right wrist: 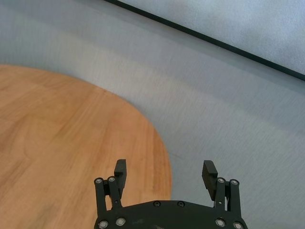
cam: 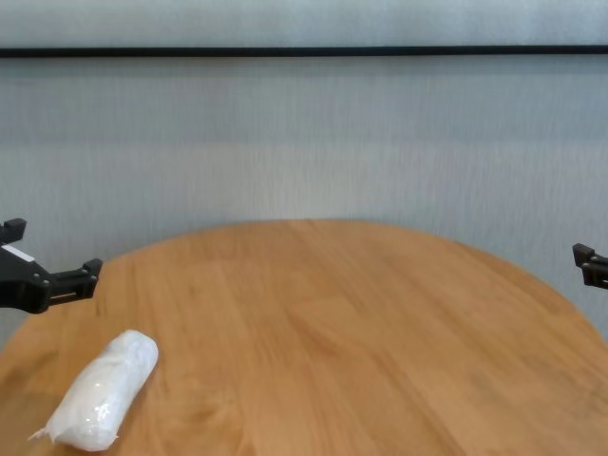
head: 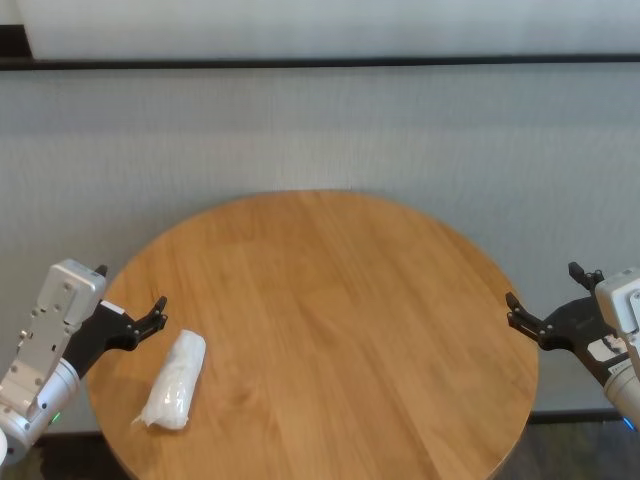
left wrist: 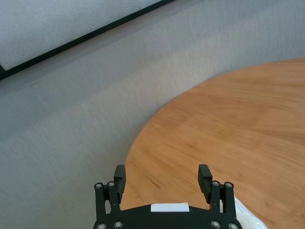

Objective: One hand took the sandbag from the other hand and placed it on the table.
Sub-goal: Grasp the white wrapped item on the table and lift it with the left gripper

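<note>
The left claw (head: 148, 318) hangs at the left rim of the table (head: 330, 320), its two thin black fingers spread wide apart with nothing between them. From its own wrist camera the left claw (left wrist: 163, 175) shows both fingertips (left wrist: 120, 174) standing well apart over the bare wood near the table's edge, and a small white sticker sits on the claw's body. The bag (head: 173, 380) lies flat on the table just beside that claw, toward the near left edge, and is not touching it. It is white and wrapped in crinkly clear plastic (the rounded end points away from the robot, the pinched end toward it). In the chest camera the bag (cam: 99, 391) rests on the wood (cam: 361, 332) below and to the right of the left claw (cam: 57, 281). A corner of the bag (left wrist: 248, 214) also peeks in beside the claw in the left wrist camera.

The right claw (head: 545, 312) is parked at the opposite rim, well apart from the bag. Its fingers (right wrist: 120, 170) are likewise spread wide and empty, hovering over the table's edge (right wrist: 71, 143).
</note>
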`<state>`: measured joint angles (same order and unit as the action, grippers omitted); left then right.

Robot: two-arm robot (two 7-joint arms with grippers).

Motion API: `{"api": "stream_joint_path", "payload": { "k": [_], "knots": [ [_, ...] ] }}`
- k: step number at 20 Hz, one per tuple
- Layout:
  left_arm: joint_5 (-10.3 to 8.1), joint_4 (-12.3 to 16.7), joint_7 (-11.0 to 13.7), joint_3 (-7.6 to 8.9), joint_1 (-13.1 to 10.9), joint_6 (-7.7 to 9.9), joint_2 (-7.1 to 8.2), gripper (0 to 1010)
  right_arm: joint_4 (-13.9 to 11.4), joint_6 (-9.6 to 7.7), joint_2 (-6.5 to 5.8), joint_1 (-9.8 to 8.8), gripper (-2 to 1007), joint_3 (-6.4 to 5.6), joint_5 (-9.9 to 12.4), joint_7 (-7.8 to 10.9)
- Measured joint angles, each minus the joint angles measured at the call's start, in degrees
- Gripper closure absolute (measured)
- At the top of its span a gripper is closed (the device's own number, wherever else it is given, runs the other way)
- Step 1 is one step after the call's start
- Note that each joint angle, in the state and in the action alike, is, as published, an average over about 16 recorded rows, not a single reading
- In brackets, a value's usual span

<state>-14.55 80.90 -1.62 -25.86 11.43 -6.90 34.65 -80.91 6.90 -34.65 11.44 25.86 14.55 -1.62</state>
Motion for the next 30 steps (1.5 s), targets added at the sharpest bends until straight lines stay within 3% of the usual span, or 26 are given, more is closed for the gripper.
{"api": "stream_joint_path", "payload": {
  "k": [30],
  "knots": [
    [0.0, 0.0, 0.0, 0.0, 0.0, 0.0, 0.0, 10, 0.0, 0.0, 0.0, 0.0, 4, 0.0, 0.0, 0.0]
  ]
}}
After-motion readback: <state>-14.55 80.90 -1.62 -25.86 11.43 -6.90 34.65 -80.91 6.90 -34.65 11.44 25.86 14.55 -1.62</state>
